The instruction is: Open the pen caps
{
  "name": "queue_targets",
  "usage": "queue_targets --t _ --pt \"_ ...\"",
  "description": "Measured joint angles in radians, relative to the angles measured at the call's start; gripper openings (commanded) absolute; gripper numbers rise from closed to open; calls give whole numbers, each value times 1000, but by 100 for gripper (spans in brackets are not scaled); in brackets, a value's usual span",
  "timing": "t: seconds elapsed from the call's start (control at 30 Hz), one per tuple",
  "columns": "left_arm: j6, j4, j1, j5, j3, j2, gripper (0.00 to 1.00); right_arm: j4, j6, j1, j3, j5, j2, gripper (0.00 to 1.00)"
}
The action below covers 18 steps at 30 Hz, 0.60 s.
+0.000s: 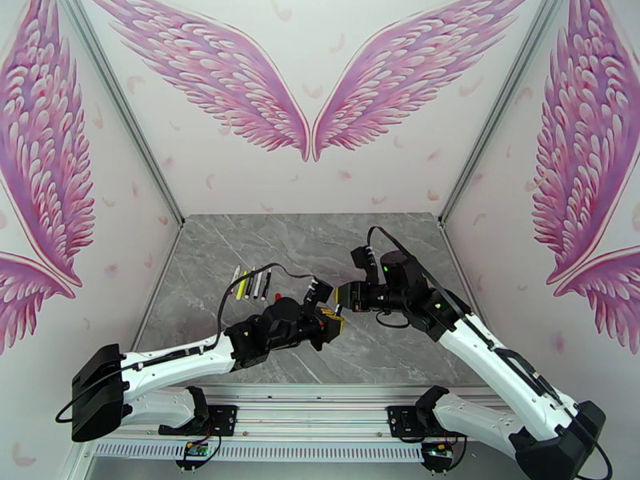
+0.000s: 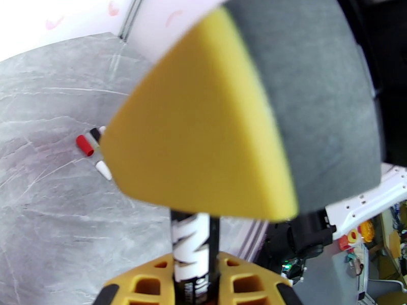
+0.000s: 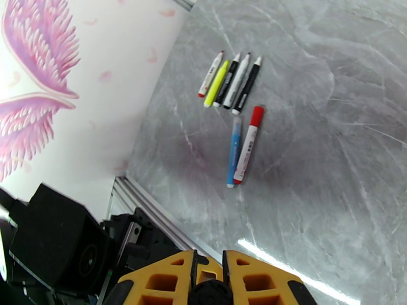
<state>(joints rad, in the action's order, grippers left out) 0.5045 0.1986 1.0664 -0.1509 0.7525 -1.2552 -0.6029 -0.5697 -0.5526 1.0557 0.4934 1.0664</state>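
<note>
My left gripper (image 2: pixel 196 275) is shut on a pen (image 2: pixel 195 240) with a black and white barrel, held above the table's middle. My right gripper (image 3: pixel 208 273) is shut on the black cap end (image 3: pixel 208 293) of that pen, and its yellow and grey pad (image 2: pixel 213 123) hides the pen's tip from the left wrist view. From above, the left gripper (image 1: pixel 332 322) and right gripper (image 1: pixel 344 300) meet nose to nose. Loose pen caps lie on the table: red (image 2: pixel 85 145), black (image 2: pixel 95 134) and white (image 2: pixel 103 170). Several pens (image 3: pixel 231 82) lie in a row.
A blue pen (image 3: pixel 234 151) and a red-capped pen (image 3: pixel 248 146) lie side by side near the row. The row of pens (image 1: pixel 250 283) sits left of centre on the grey marble table (image 1: pixel 320 242), just beyond the left arm. Winged walls enclose three sides.
</note>
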Motion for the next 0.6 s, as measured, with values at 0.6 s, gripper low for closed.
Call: queue_targets --t 0.6 --pt "-11 -16 6 10 -13 87 2 58 24 37 4 139 -13 11"
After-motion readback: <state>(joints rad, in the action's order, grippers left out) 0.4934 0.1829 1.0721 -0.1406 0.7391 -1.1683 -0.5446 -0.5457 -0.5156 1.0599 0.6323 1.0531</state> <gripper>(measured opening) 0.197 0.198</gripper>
